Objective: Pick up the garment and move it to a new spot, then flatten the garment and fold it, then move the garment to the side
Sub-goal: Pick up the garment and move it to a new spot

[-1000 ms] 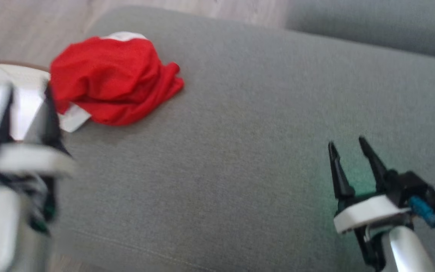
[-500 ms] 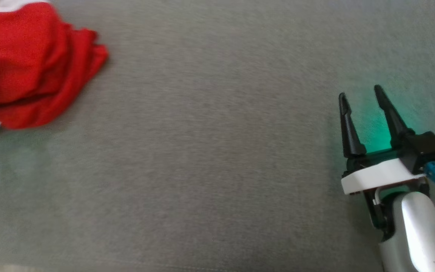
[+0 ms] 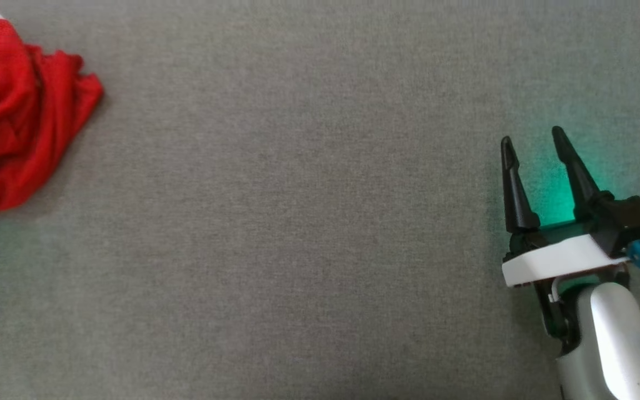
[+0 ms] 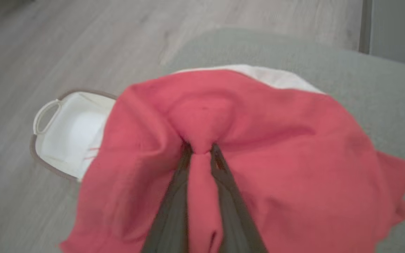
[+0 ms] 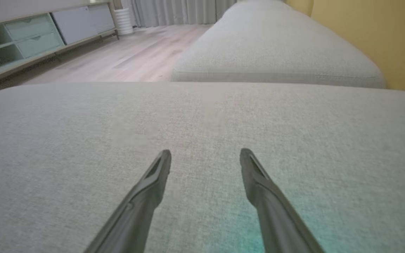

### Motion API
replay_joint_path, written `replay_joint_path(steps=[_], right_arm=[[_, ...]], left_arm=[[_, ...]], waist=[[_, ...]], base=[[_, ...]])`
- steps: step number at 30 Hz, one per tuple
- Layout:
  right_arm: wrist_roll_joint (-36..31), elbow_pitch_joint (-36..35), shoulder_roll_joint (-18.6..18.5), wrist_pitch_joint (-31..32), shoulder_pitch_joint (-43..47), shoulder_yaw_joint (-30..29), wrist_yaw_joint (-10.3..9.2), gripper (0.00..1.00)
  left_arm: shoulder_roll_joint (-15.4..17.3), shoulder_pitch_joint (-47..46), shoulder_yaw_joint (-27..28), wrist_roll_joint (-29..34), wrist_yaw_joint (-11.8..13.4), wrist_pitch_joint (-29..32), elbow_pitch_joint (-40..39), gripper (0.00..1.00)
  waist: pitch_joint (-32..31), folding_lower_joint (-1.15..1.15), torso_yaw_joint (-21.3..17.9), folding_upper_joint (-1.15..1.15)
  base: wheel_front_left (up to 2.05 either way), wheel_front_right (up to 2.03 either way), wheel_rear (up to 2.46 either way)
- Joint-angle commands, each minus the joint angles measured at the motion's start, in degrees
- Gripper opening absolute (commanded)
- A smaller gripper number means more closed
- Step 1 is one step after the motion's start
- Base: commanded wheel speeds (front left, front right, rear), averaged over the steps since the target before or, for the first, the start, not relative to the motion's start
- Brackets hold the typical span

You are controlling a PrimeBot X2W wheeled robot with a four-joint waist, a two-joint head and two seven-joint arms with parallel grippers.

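Note:
The garment (image 3: 9,122) is a crumpled red cloth with a white edge, lying at the far left of the grey cushion (image 3: 298,222) in the head view. In the left wrist view my left gripper (image 4: 200,149) is shut on a pinched fold of the red garment (image 4: 276,151), which bunches up around both dark fingers. My right gripper (image 3: 531,141) hovers low over bare cushion at the right, open with nothing between its fingers (image 5: 160,172); it is far from the garment.
A white basket (image 4: 65,133) with a loop handle stands on the wooden floor (image 4: 65,45) just beyond the cushion's edge, behind the garment. A second grey cushion (image 5: 272,49), a yellow wall (image 5: 371,31) and a low cabinet (image 5: 30,38) lie ahead of the right gripper.
The head camera swung right and down, so the garment slid to the picture's left edge and the left arm left the frame. The right gripper stayed open.

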Motion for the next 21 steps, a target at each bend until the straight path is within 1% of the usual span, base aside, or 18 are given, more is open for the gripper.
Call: replay_joint_path(steps=[1,2,6,10,13,17,21], right_arm=[[0.6,-1.1,-0.2,-0.8,-0.6,1.7,-0.04,1.00],[1.2,-0.1,-0.2,-1.4,-0.4,1.8,-0.04,1.00],[3.2,2.2,-0.2,-2.7,0.5,2.3,-0.04,1.00],[5.4,4.5,-0.2,-4.1,1.6,2.6,-0.04,1.00],[6.8,5.8,-0.2,-4.8,2.8,2.4,-0.04,1.00],[7.8,6.7,-0.2,-5.2,3.9,2.4,-0.04,1.00],[8.3,6.8,-0.2,-5.3,4.4,2.6,-0.04,1.00]], left_arm=[[5.0,-1.5,2.4,1.0,-0.4,-1.5,-2.5,0.00],[5.6,-2.9,2.2,1.9,-0.9,-4.1,-3.4,0.00],[7.1,-6.7,1.1,3.4,-2.9,-7.8,-4.9,0.00],[7.0,-12.4,-1.5,3.9,-5.9,-10.3,-6.5,0.00],[5.0,-17.2,-4.5,3.7,-8.2,-11.1,-8.7,0.00],[0.4,-22.1,-9.0,3.1,-9.6,-10.9,-12.6,0.00],[-4.3,-23.8,-12.8,1.4,-11.0,-10.6,-15.2,0.00]], waist=[[-2.4,0.00,0.8,0.00],[-5.0,0.00,1.3,0.00],[-10.6,0.00,1.8,0.00],[-16.0,0.00,1.5,0.00],[-19.0,0.00,0.7,0.00],[-21.4,0.00,-1.5,0.00],[-22.6,0.00,-5.1,0.00]], base=[[0.00,0.00,0.00],[0.00,0.00,0.00],[0.00,0.00,0.00],[0.00,0.00,0.00],[0.00,0.00,0.00],[0.00,0.00,0.00],[0.00,0.00,0.00]])
